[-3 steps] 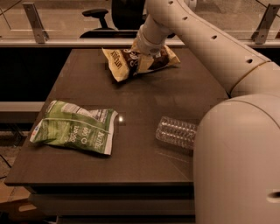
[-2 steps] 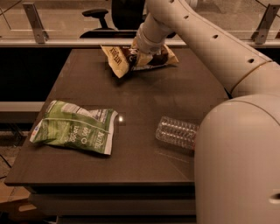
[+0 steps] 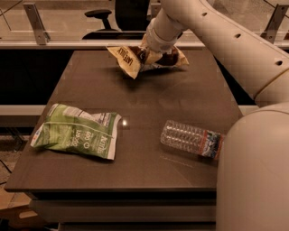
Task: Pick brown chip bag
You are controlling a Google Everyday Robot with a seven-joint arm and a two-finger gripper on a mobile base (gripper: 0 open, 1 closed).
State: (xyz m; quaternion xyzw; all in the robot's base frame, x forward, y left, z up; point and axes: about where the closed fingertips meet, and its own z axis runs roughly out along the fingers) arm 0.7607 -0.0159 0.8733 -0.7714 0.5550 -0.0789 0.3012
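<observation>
The brown chip bag (image 3: pixel 130 59), dark brown with tan-yellow ends, hangs crumpled just above the far edge of the table (image 3: pixel 149 103). A shadow lies on the tabletop below it. My gripper (image 3: pixel 151 53) is at the end of the white arm that reaches in from the upper right. It is shut on the bag's middle and holds it off the surface. The bag's left end points down and to the left, its right end sticks out past the wrist.
A green-and-white snack bag (image 3: pixel 76 131) lies at the near left of the table. A clear plastic water bottle (image 3: pixel 189 137) lies on its side at the near right, beside my white body (image 3: pixel 257 171). An office chair (image 3: pixel 117 13) and a rail stand behind the table.
The brown chip bag has risen a little off the tabletop in my gripper. The green bag and the bottle have not moved.
</observation>
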